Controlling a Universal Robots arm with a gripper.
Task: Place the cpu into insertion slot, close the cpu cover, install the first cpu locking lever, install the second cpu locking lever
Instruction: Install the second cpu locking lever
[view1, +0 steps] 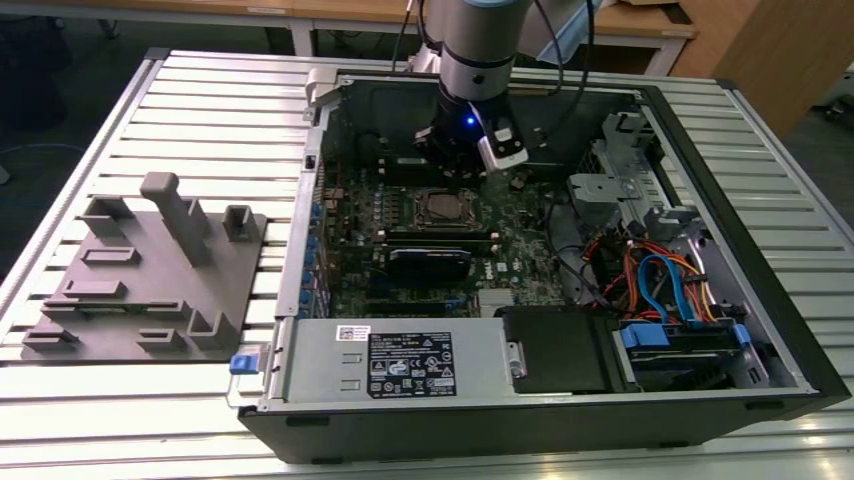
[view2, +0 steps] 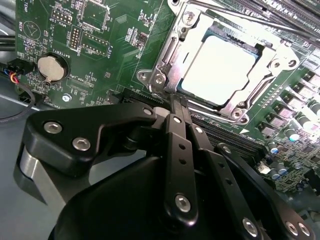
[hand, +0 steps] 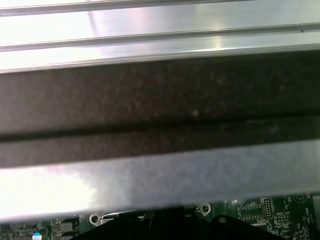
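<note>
With the cpu (view2: 218, 69) seated under the closed cpu cover (view2: 170, 55), the clenched, empty hand (view2: 176, 102) should press, apparently on a locking lever, steadily.

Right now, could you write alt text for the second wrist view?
A silver cpu sits in its socket under the closed cpu cover on a green motherboard. The shut black pincer hangs beside the socket's edge.

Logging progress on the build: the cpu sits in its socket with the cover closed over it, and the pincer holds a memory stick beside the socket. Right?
Not quite. In the second wrist view the cpu does sit in its socket under the closed cpu cover, but the pincer beside the socket holds no memory stick; its fingers are shut together with nothing between them.
</note>
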